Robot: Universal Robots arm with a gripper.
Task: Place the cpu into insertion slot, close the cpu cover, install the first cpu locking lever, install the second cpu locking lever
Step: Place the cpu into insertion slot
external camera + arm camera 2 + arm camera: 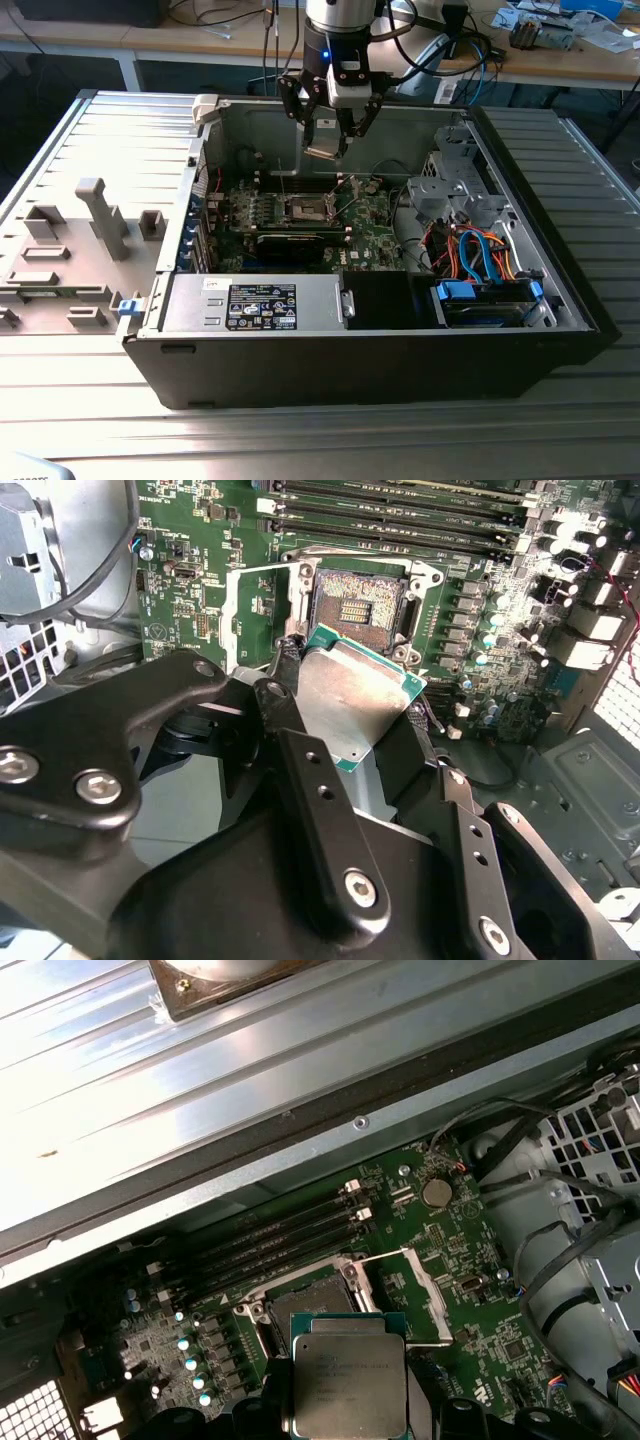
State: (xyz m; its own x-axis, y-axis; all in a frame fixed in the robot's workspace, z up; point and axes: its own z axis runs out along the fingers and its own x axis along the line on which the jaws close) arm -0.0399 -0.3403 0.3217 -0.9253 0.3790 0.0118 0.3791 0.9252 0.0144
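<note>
- Exterior view: the tool (326, 140) is hanging above the middle of an open computer case (400, 335), which is lying on its side on a ribbed metal worktop (600, 190).
- The tool is holding the cpu in its fingers, pinching the chip by opposite edges, so the chip is hanging in the air well above the green circuit board (375, 235) and is touching nothing else.
- The insertion slot (305, 208) is sitting on that board, almost straight under the held chip, with its dark centre showing.
- A grey power supply box (255, 300) is lying along the case's near wall, and blue cables (480, 250) are running through the side toward the exterior view's right.
- In the second wrist view the black fingers (300, 770) are clamping the cpu (350, 695), whose silvery top is facing the camera and tilting a little.
- The insertion slot (355, 605) is lying uncovered just beyond the chip, with the cpu cover (250, 610) swung open beside it.
- In the first wrist view the cpu (350, 1385) is hovering short of the insertion slot (310, 1305), overlapping its near rim.
- The cpu cover (425, 1300) is standing open at the slot's side, and dark memory sticks (270, 1245) are lying in rows between the slot and the case wall.
</note>
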